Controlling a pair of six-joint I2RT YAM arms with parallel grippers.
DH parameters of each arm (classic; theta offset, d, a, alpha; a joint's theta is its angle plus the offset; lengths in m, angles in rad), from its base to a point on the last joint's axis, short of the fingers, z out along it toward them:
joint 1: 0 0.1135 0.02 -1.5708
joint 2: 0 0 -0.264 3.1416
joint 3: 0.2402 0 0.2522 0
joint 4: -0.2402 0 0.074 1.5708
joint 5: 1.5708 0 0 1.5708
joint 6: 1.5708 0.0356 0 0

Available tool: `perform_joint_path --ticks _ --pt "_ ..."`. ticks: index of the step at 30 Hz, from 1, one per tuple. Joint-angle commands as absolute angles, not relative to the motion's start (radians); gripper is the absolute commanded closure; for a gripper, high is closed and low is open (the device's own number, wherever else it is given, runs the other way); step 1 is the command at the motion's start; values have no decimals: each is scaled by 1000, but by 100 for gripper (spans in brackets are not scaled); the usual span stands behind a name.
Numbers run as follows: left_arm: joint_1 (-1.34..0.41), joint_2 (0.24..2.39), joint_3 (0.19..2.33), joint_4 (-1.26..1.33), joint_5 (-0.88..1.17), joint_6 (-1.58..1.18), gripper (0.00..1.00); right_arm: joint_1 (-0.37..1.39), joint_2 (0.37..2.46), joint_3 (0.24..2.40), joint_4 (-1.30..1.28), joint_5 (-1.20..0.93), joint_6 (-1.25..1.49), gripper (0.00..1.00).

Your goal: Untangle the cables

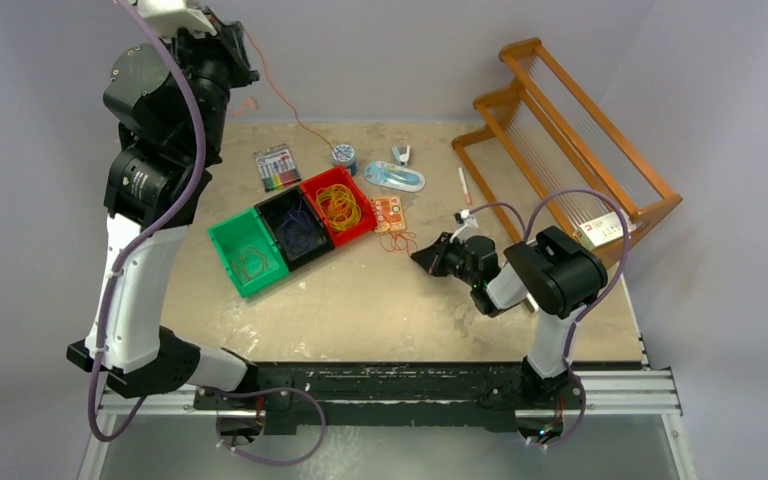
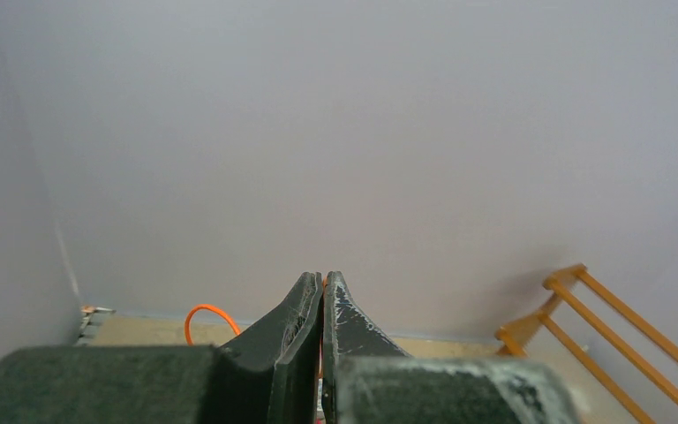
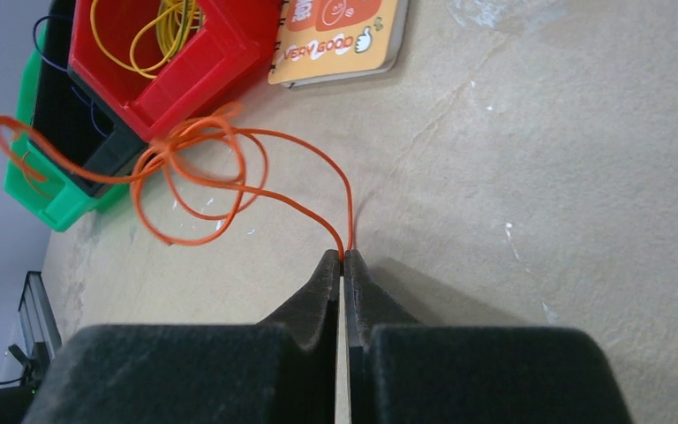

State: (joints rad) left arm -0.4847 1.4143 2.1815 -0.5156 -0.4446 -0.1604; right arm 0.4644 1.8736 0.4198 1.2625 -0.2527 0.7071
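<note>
Step in hand: drawing out the orange cable (image 3: pixel 172 148). Right fingers (image 3: pixel 327 283) are clamped on it low over the table (image 3: pixel 538 177), with the knot at their 10 o'clock beside the red bin (image 3: pixel 212 62). Left fingers (image 2: pixel 305 309), raised high at the table's 11 o'clock, are closed on the far end (an orange sliver shows between them). The next move likely calls for a gentle pull apart to loosen the knot.

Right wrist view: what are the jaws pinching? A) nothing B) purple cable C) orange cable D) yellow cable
C: the right gripper has its jaws shut on the orange cable, which runs from their tip to loops lying beside the red bin.
</note>
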Motion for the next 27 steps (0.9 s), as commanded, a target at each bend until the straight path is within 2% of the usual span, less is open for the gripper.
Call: perform_joint_path --ticks 1,11,18,23,27 --pt "-479 1401 2229 -514 -571 -59 100 466 1844 402 1275 -195 734 100" --pt "-479 1355 2233 -496 -755 62 100 466 1810 397 1203 -131 746 100" --pt "-479 1308 2212 -418 -957 157 100 465 1814 397 1190 -117 758 100" --pt "-480 1296 2210 -404 -991 174 100 465 1814 399 1191 -119 758 100" --pt "-479 1301 2186 -448 -936 127 100 464 1795 399 1195 -141 742 100"
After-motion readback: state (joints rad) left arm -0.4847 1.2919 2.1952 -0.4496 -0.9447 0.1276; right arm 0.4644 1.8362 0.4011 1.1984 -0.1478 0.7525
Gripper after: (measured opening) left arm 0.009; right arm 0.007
